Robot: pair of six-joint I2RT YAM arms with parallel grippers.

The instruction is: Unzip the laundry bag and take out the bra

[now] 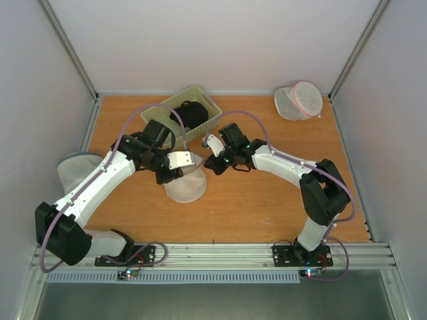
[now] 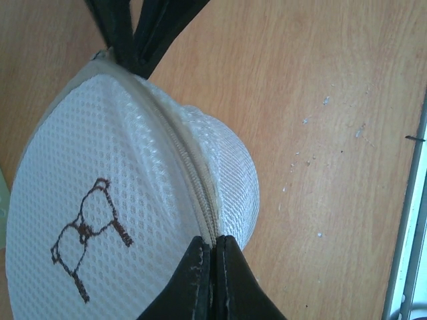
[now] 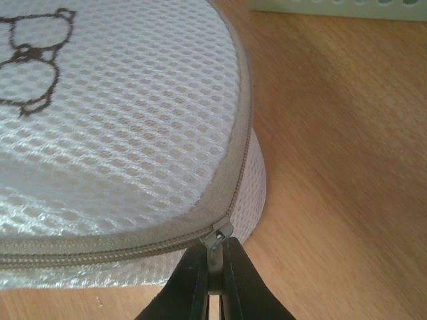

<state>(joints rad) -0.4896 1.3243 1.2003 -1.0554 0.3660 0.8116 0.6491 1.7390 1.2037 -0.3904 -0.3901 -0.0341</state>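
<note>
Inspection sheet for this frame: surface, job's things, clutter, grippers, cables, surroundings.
Surface: orange-brown wooden tabletop, faint specks.
Job's things: round cream-white mesh laundry bag, zip closed where visible; small zip pull at its rim; bra not visible.
Clutter: pale green plastic basket holding a dark item; white mesh bag with pink zip; greyish-white mesh bag.
Grippers: left gripper shut on the laundry bag's zip seam; right gripper shut on the zip pull.
Cables: purple cables looping along both arms.
Surroundings: white enclosure walls.
</note>
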